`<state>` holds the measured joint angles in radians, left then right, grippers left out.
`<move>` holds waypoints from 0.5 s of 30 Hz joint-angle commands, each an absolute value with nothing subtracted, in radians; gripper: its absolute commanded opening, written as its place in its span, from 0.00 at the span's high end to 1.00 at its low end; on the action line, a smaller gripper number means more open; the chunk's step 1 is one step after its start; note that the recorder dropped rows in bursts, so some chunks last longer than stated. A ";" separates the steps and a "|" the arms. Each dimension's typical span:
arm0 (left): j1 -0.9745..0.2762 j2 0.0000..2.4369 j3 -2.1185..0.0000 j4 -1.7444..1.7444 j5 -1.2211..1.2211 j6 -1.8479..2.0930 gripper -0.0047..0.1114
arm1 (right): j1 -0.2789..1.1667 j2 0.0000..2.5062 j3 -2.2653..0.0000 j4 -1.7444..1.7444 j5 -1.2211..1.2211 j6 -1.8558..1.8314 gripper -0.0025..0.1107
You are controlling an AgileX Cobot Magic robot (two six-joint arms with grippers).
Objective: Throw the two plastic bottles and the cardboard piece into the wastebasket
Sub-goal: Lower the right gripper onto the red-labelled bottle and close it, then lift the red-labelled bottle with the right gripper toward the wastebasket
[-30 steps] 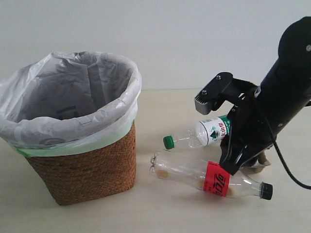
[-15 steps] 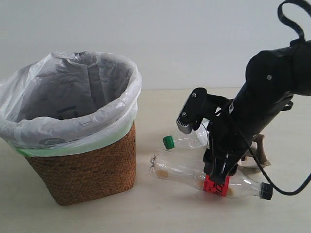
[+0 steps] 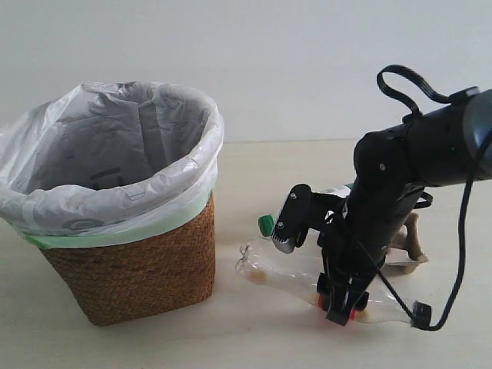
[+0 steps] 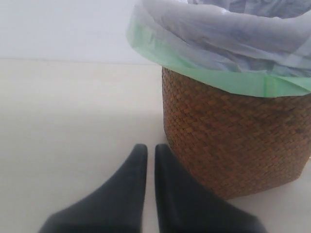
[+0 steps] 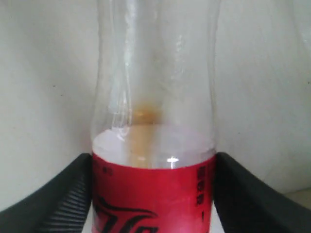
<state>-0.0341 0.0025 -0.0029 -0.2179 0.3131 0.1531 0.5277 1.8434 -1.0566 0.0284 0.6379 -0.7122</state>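
I'd say the first pickup is still to come: low on the right of the exterior view, the right fingers (image 5: 63, 199) are spread wide either side of the red-label bottle (image 3: 269, 270). It lies on the counter (image 3: 254, 338) near the wastebasket (image 3: 138, 261), with the green-cap bottle (image 3: 266, 224) and cardboard piece (image 3: 411, 246) just behind. Next they need to close on the label, lift and swing left over the rim, while the left fingers (image 4: 131, 194) sit nearly together, holding nothing.

No legible text; red label (image 5: 153, 194) on longer bottle (image 5: 155, 73) carries black script and small characters, unreadable.
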 commanded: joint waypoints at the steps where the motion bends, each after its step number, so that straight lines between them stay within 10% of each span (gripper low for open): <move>1: -0.031 0.000 0.000 -0.216 0.310 0.144 0.91 | 0.528 1.880 -1.059 0.034 0.628 -0.708 0.45; 6: -0.031 0.000 0.000 -0.216 0.310 0.144 0.91 | 0.528 1.887 -1.059 0.049 0.624 -0.702 0.48; 11: -0.031 0.000 0.000 -0.216 0.310 0.144 0.91 | 0.528 1.882 -1.059 0.075 0.663 -0.658 0.94; 15: -0.031 0.000 0.000 -0.216 0.310 0.144 0.91 | 0.528 1.820 -1.059 0.083 0.701 -0.460 0.98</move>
